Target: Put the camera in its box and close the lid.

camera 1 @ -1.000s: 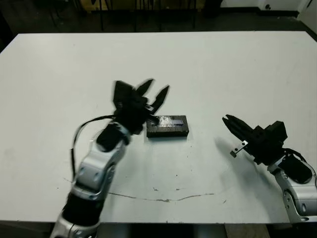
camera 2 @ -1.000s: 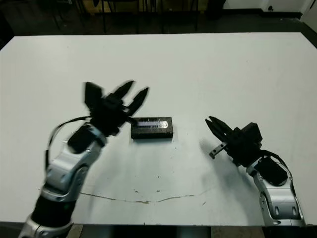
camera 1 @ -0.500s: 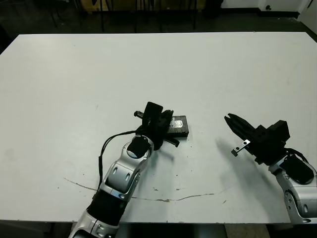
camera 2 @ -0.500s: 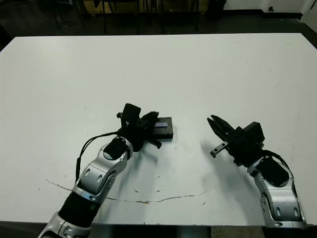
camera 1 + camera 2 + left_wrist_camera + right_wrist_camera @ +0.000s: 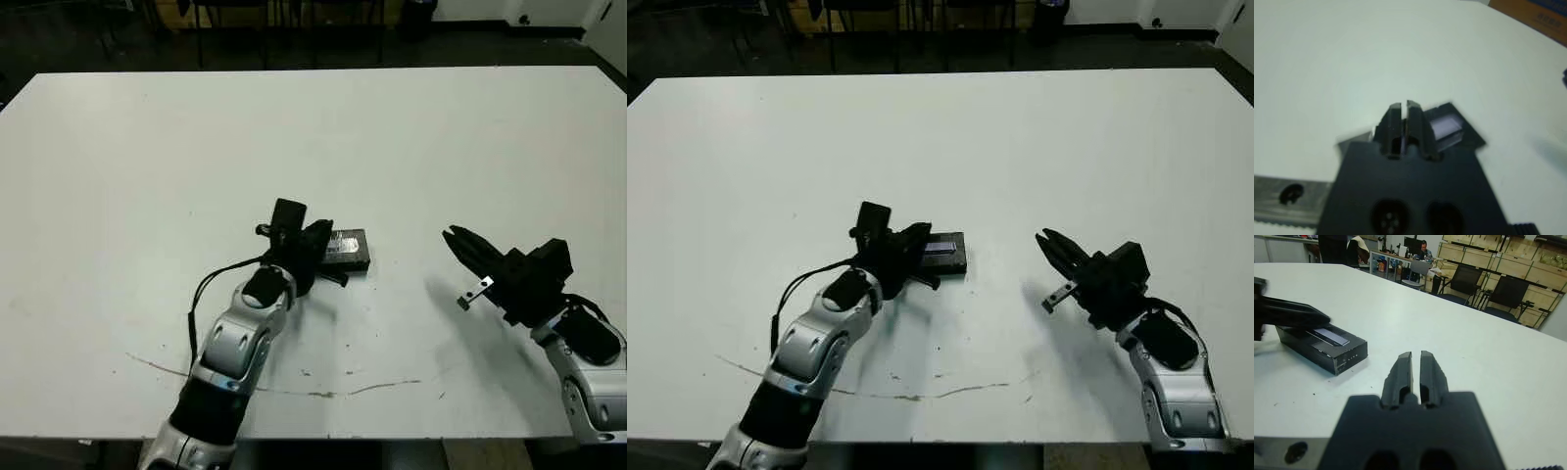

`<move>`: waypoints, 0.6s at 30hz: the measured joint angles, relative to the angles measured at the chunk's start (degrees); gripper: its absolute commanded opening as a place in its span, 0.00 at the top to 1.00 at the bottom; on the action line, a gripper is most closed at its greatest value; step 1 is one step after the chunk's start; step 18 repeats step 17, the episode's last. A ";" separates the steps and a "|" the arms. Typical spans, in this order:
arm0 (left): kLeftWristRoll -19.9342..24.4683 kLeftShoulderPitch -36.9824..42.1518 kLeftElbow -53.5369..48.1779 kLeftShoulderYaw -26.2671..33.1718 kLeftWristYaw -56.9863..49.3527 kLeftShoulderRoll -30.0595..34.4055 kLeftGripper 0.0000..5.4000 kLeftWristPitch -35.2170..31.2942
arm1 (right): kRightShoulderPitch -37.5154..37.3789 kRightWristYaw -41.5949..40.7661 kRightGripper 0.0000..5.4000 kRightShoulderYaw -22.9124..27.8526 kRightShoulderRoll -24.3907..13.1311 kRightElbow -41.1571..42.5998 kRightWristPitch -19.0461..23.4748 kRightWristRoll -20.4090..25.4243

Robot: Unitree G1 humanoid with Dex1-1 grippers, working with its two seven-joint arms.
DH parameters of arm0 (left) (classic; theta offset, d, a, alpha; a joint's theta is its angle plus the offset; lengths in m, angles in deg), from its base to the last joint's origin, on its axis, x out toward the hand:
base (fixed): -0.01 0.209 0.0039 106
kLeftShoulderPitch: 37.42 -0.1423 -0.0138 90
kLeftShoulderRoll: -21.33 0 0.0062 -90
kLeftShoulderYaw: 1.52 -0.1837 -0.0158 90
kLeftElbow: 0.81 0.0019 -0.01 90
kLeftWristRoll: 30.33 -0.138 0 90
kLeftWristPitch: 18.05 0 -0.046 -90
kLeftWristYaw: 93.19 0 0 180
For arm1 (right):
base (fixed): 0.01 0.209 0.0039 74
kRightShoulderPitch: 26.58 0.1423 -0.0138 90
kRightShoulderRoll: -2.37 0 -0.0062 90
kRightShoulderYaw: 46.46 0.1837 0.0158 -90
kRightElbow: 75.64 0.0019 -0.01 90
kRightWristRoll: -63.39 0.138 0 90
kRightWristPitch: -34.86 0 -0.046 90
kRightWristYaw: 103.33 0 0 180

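A small black rectangular box (image 5: 350, 251) lies closed near the table's middle, the lid on it with a pale bluish strip (image 5: 1331, 336) on top. No white lining shows and no separate camera is in view. My left gripper (image 5: 319, 240) is shut and sits low over the box's left end, hiding it. In the left wrist view the shut fingers (image 5: 1395, 122) stand in front of the box (image 5: 1452, 128); contact cannot be made out. My right gripper (image 5: 449, 235) is shut on nothing and hovers well to the right of the box (image 5: 1327, 348), pointing toward it.
The white table (image 5: 411, 127) spreads wide on all sides. A thin dark scratch (image 5: 333, 394) runs near its front edge. Beyond the far edge, in the right wrist view, are black chairs (image 5: 1508, 293), wooden crates (image 5: 1528, 265) and a seated person (image 5: 1423, 248).
My left gripper, raised and open a second ago, has come down and shut at the box's left end. The box and the right arm have stayed put.
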 measured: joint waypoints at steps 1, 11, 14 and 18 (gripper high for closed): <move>-0.03 -1.85 -1.50 0.13 1.13 1.56 1.00 2.51 | -0.14 0.52 1.00 -0.01 0.46 0.60 0.10 0.19; -0.12 -9.79 -3.38 9.05 4.01 9.94 1.00 39.62 | -4.26 13.62 1.00 -1.00 7.81 11.35 5.53 -1.42; -0.03 -10.69 -1.40 12.84 0.41 8.66 1.00 44.12 | -4.58 16.61 1.00 -1.82 8.89 13.13 7.79 -3.12; -0.28 -12.07 0.39 15.23 -2.92 7.63 1.00 45.34 | -4.63 18.22 1.00 -2.02 8.97 15.00 9.42 -4.29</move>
